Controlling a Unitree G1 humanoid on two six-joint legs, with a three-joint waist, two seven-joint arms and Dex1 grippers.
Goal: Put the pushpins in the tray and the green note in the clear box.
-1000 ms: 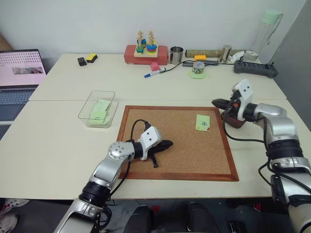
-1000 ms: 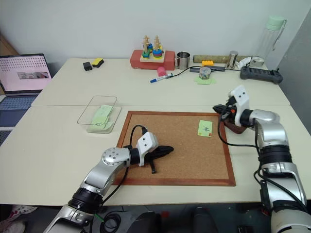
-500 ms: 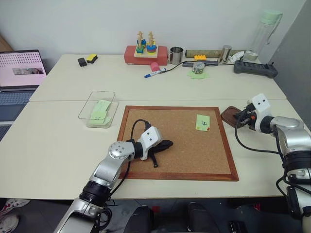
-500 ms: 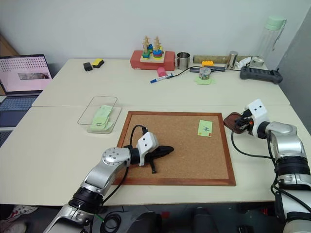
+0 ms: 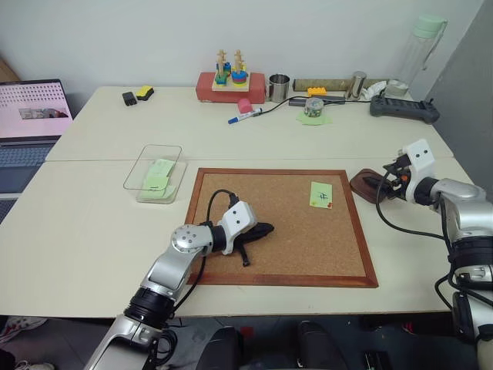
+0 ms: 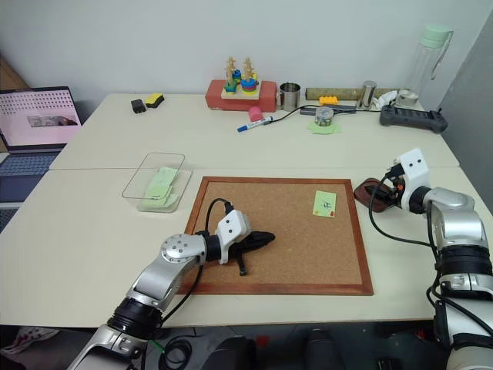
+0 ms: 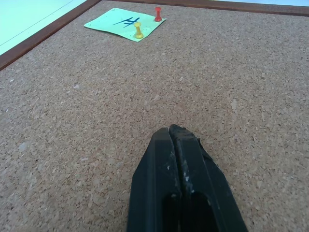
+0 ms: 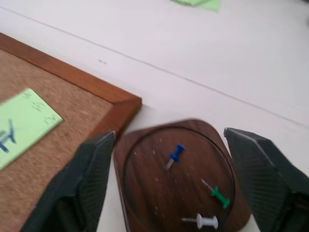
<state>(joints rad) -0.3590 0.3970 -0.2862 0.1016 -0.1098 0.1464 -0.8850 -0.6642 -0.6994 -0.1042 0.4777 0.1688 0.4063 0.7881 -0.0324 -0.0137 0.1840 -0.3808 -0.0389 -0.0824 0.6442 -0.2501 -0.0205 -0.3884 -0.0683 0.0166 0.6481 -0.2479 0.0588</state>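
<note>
The green note [image 5: 320, 194] lies on the cork board, held by a red pushpin [image 7: 158, 13] at its corner and a yellow pin [image 7: 138, 30]. A green pushpin [image 8: 219, 195] lies in the dark wooden tray [image 8: 154, 188], just right of the board. My right gripper [image 5: 387, 183] hovers at the tray's right side, wide open, with nothing between its fingers [image 8: 91, 164]. My left gripper [image 5: 266, 229] rests shut and empty on the cork, well short of the note. The clear box [image 5: 154, 173], left of the board, holds pale green notes.
The cork board [image 5: 231, 176] fills the table's middle. A blue pin [image 8: 176, 153] and a white pin [image 8: 205, 222] also lie in the tray. A laptop [image 5: 31, 108] sits far left. Along the back stand a red toy box [image 5: 229, 85], a cup [image 5: 280, 87] and a bottle [image 5: 416, 54].
My right gripper has opened wide and drawn back to the right from over the tray, uncovering it. The left arm has not moved.
</note>
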